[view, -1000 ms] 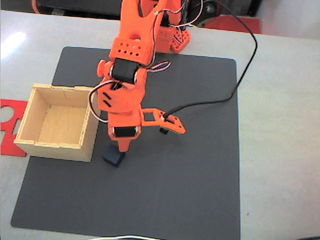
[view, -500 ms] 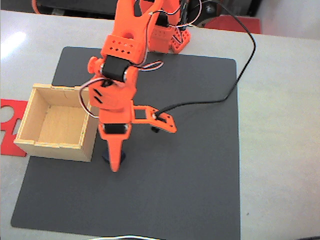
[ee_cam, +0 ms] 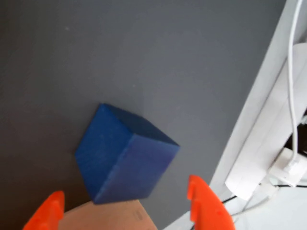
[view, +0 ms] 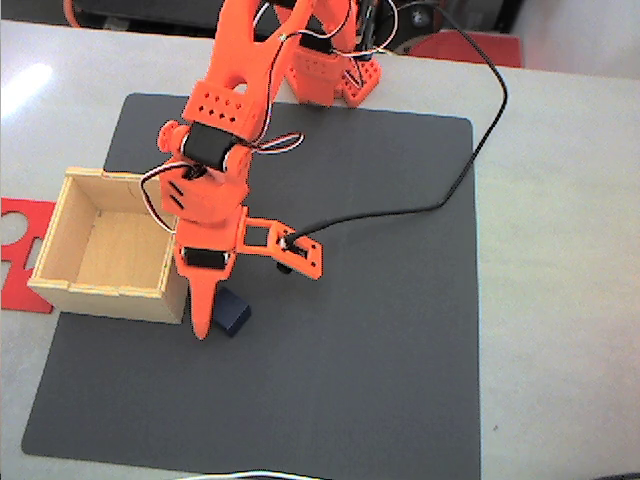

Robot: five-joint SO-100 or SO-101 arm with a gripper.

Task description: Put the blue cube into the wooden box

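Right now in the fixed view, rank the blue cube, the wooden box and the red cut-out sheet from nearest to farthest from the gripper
Going by the fixed view, measured from the gripper:
1. The blue cube, just right of the fingertip on the dark mat.
2. The wooden box, to the left, its near corner close beside the finger.
3. The red cut-out sheet, farther left, beyond the box at the table edge.

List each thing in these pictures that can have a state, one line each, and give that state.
cube: on the mat, outside the box, not gripped, between the open fingertips in the wrist view.
box: upright, no lid, empty.
gripper: open, over the cube.
mat: flat on the table.
red sheet: flat, partly under the box.
cable: slack, across the mat.
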